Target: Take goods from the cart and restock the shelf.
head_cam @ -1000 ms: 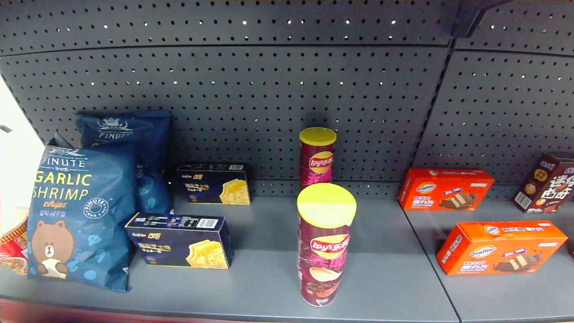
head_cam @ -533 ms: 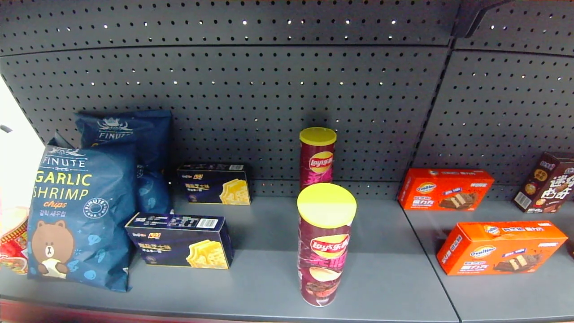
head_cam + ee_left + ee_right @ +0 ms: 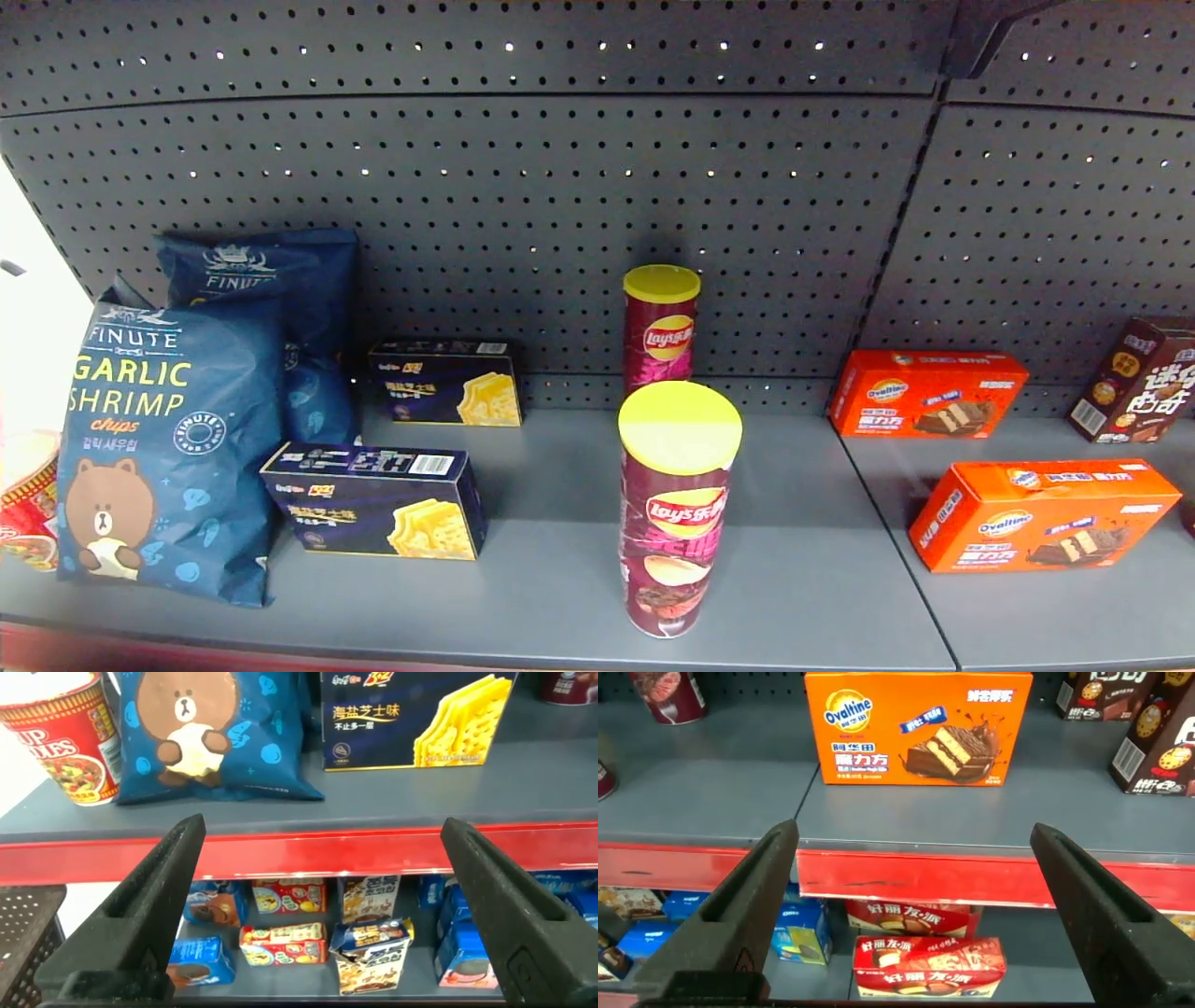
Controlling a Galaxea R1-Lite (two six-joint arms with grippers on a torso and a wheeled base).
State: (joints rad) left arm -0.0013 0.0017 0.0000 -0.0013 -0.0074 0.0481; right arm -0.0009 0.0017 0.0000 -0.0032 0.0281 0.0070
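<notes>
On the grey shelf (image 3: 803, 579) stand two maroon chip cans with yellow lids, one in front (image 3: 674, 509) and one behind (image 3: 661, 325). Two navy cracker boxes (image 3: 378, 499) (image 3: 446, 380) sit to their left, beside blue shrimp chip bags (image 3: 168, 453). Orange wafer boxes (image 3: 1041, 513) (image 3: 924, 392) lie at the right. My left gripper (image 3: 322, 924) is open, held below the shelf's red front edge (image 3: 318, 849) facing the front chip bag (image 3: 210, 728) and cracker box (image 3: 411, 719). My right gripper (image 3: 910, 924) is open too, in front of an orange wafer box (image 3: 918, 726).
A cup noodle (image 3: 61, 733) stands at the shelf's left end. Brown snack boxes (image 3: 1144, 378) sit at the far right. A lower shelf holds several cookie and wafer boxes (image 3: 290, 943) (image 3: 929, 957). A black basket corner (image 3: 23, 938) lies by the left gripper.
</notes>
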